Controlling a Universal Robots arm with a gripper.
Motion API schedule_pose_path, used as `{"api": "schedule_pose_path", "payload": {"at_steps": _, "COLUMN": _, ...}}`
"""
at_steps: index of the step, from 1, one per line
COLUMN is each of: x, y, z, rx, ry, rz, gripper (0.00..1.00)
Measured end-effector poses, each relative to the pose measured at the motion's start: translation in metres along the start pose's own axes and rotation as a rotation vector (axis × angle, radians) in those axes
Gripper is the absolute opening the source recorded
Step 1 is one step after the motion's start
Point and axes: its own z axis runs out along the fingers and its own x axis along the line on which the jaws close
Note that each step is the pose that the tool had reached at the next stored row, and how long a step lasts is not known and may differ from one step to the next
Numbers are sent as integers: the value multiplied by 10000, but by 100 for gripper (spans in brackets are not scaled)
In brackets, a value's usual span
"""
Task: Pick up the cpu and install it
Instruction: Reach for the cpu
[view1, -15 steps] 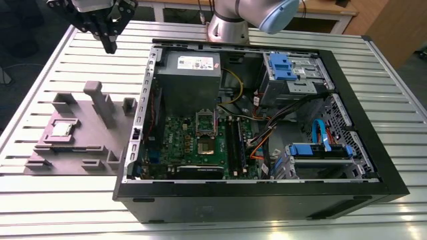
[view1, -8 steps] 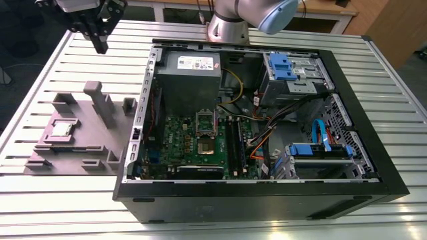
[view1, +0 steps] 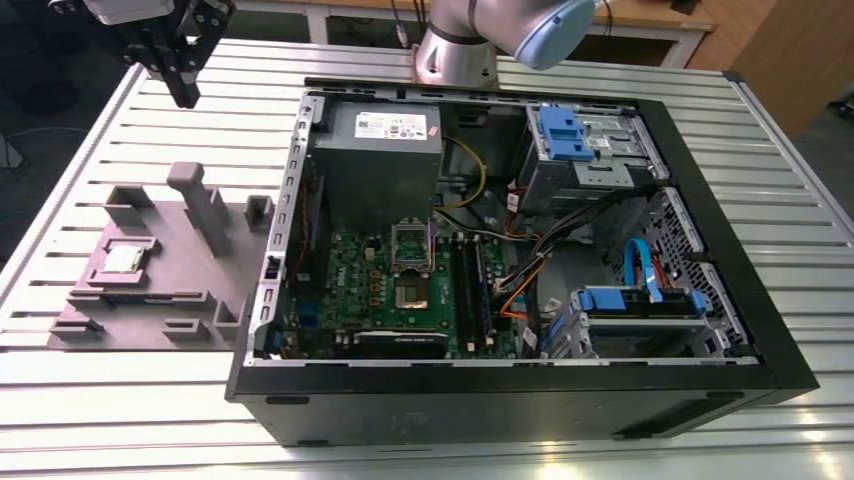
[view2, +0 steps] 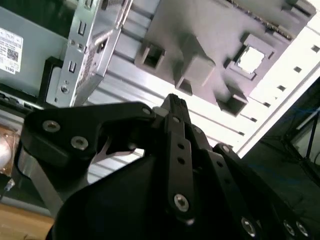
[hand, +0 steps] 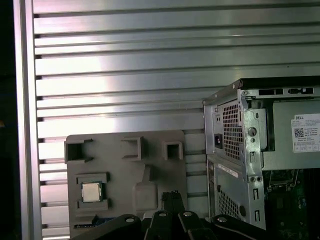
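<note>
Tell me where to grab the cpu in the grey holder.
Probably by two opposite edges, from straight above: the cpu lies flat, metal top up, in a shallow recess of the grey holder, leaving the top and two opposite edges open.

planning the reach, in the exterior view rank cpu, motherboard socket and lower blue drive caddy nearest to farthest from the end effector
1. cpu, on the grey holder, exterior view's left
2. motherboard socket, middle of the case
3. lower blue drive caddy, exterior view's right

In the first wrist view, your black metal gripper (hand: 172, 196) is cropped at the edge and hides part of the grey plastic holder tray (hand: 125, 165); the black computer case (hand: 260, 150) is cropped too.
</note>
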Motion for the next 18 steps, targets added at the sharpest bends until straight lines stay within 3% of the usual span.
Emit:
{"api": "schedule_pose_path", "payload": {"at_steps": 10, "x": 7, "y": -1, "z": 1, "rx": 0, "ry": -1, "rz": 1, "gripper": 10}}
{"api": "schedule_pose_path", "payload": {"at_steps": 11, "x": 176, "y": -15, "z": 23, "rx": 0, "ry": -1, "rz": 0, "gripper": 10}}
{"api": "schedule_pose_path", "payload": {"at_steps": 18, "x": 205, "y": -17, "z": 27, "rx": -1, "ry": -1, "rz": 0, "gripper": 10}}
